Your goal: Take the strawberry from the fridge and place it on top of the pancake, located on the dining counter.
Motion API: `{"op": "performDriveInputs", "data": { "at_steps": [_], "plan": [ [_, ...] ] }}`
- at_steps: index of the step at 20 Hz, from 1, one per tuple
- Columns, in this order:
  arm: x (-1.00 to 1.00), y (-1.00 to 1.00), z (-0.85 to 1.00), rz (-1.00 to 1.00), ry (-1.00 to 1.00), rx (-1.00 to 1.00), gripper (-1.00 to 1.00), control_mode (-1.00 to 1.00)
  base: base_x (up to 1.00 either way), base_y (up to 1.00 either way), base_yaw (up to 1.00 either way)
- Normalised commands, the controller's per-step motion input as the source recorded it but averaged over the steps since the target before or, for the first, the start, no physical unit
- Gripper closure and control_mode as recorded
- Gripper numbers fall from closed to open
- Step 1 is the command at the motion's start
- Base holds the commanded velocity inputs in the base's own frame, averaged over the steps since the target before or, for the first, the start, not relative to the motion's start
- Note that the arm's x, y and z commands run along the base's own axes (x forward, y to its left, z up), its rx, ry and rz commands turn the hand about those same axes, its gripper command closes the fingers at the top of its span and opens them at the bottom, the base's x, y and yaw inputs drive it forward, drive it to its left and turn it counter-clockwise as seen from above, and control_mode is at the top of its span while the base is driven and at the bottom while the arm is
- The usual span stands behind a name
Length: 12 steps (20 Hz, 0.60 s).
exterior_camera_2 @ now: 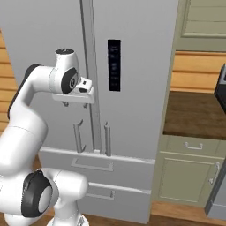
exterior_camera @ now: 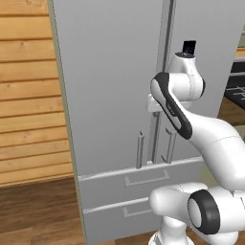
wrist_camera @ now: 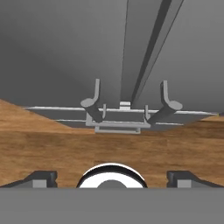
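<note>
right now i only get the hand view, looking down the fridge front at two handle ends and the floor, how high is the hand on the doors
observer: the gripper points down in front of the left door of the fridge, close to the centre seam and above the upper ends of the handles.
operator: anything on the doors above my view
observer: a black display panel on the right door, roughly level with the wrist.
operator: what's next to the fridge
observer: on its right side, a dark brown counter over pale green cabinets.
</note>
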Motion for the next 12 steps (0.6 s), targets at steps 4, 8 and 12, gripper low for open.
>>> {"op": "performDriveInputs", "data": {
  "at_steps": [4,8,12],
  "plan": [
    [0.0,0.0,0.0,0.0,0.0,0.0,-1.0,1.0,-0.96,-0.24,-0.07],
    [-0.2,-0.09,-0.17,0.0,0.0,0.0,-1.0,-1.0,-0.3,-0.07,-0.02],
    [-0.01,-0.43,-0.79,0.0,0.0,0.0,-1.0,-1.0,0.0,0.0,0.0]
  ]
}}
